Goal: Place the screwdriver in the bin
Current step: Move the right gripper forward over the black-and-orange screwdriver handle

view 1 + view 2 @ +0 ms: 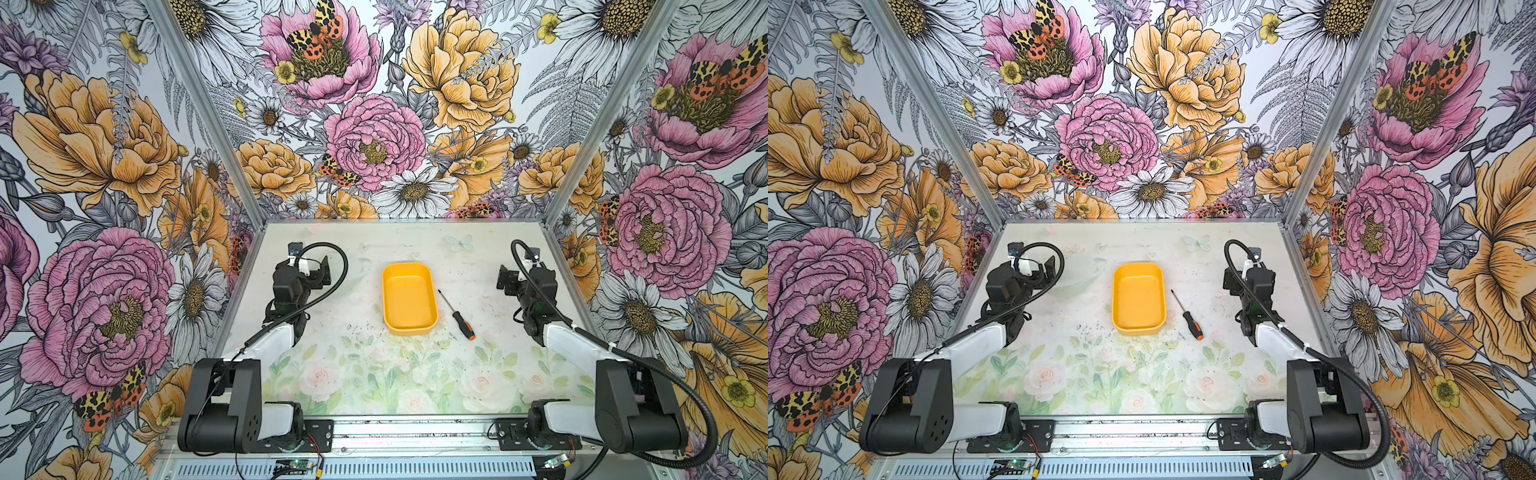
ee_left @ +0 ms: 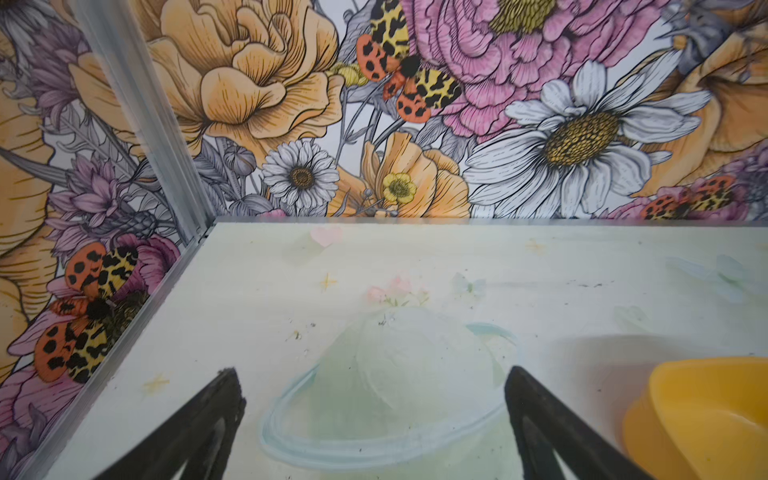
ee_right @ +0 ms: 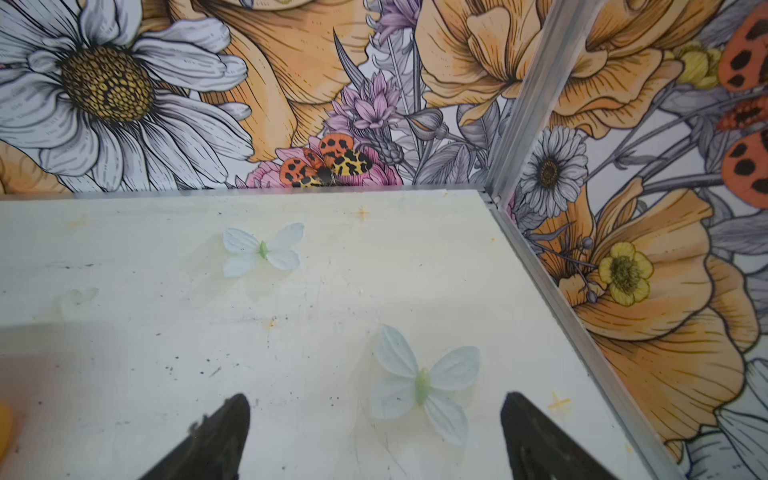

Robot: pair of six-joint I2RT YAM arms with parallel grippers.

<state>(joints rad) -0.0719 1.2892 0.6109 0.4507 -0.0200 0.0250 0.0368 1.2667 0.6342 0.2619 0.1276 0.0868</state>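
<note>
Left side: the left gripper [image 1: 321, 269] hangs over the table [image 1: 353, 253] near the left wall, well apart from both task items. In the left wrist view its jaws stand wide, with only bare table between the fingers [image 2: 216, 407]. It holds nothing.

Centre: the bin [image 1: 409, 331] sits flat on the table, long side running from near to far. It is yellow-orange and its inside is empty in both top views [image 1: 1138, 330]. One corner of it shows at the edge of the left wrist view [image 2: 706, 399], off to the side of the gripper and not between its fingers.

Right of centre: the screwdriver [image 1: 457, 316] lies flat on the table just beside the bin's right wall, outside it and not touching. The shaft tip points to the far side and towards the bin. The black handle with its orange end lies nearer the front and farther from the bin [image 1: 1188, 316].

Right side: the right gripper [image 1: 505, 283] hangs over the table near the right wall, apart from the screwdriver. The right wrist view shows its jaws wide, with the fingers [image 3: 224, 436] over bare table. It holds nothing.
</note>
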